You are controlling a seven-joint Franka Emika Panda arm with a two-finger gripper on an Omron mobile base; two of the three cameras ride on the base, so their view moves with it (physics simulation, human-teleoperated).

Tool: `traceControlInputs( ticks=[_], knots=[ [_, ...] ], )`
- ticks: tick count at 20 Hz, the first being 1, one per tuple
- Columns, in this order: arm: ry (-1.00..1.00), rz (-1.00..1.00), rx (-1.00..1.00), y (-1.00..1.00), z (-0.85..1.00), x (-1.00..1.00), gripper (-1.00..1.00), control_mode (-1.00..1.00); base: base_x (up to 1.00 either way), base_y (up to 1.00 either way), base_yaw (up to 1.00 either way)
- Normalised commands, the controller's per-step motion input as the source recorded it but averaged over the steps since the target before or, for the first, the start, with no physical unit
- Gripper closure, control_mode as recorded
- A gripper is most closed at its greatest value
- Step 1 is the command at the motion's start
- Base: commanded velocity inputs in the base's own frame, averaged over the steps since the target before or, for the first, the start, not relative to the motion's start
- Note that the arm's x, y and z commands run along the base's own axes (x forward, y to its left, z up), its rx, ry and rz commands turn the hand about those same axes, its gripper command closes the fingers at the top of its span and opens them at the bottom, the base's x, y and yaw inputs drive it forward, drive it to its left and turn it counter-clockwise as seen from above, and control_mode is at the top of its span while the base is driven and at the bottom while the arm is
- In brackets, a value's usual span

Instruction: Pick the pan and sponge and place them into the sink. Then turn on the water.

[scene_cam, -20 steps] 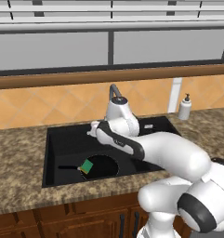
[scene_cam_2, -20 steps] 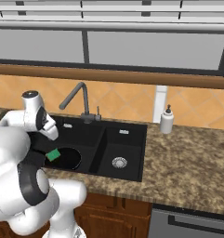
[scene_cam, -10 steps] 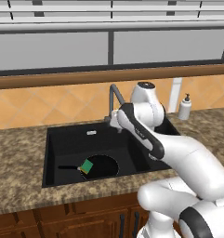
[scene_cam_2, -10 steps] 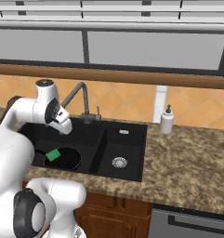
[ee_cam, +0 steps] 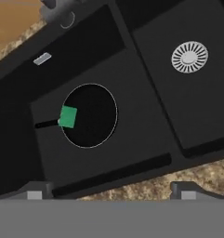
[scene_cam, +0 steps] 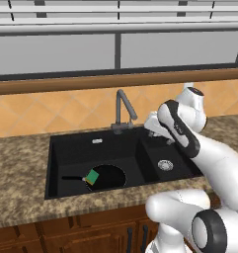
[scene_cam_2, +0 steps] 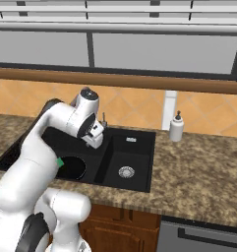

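Round black frying pan (scene_cam: 106, 177) with small green sponge (scene_cam: 93, 176) on its handle-side rim already down in large basin of black double sink (scene_cam: 71, 143), hand (scene_cam: 154, 123) spread and empty beside dark gooseneck faucet (scene_cam: 122, 109), water not yet on.

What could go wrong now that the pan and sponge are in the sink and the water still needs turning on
1. The open gripper hangs above the black double-basin sink, beside the tall dark grey gooseneck faucet; a careless swing could knock the spout instead of working it.
2. The small green sponge sits on the rim of the round black frying pan; running water might shift it.
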Motion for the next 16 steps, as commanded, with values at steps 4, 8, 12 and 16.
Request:
traceControlInputs(
  ticks=[4, 8, 12, 16],
  knots=[
    [0.00, -0.02, 0.23, -0.67, -0.35, 0.75, -1.00, -1.00, 0.00, 0.00, 0.00],
    [-0.03, 0.00, 0.26, -0.17, -0.24, 0.90, -1.00, -1.00, 0.00, 0.00, 0.00],
    [-0.07, 0.00, 0.24, 0.00, -0.12, 0.76, -1.00, -1.00, 0.00, 0.00, 0.00],
    [0.00, 0.00, 0.05, 0.00, -0.11, 0.31, -1.00, -1.00, 0.00, 0.00, 0.00]
  ],
)
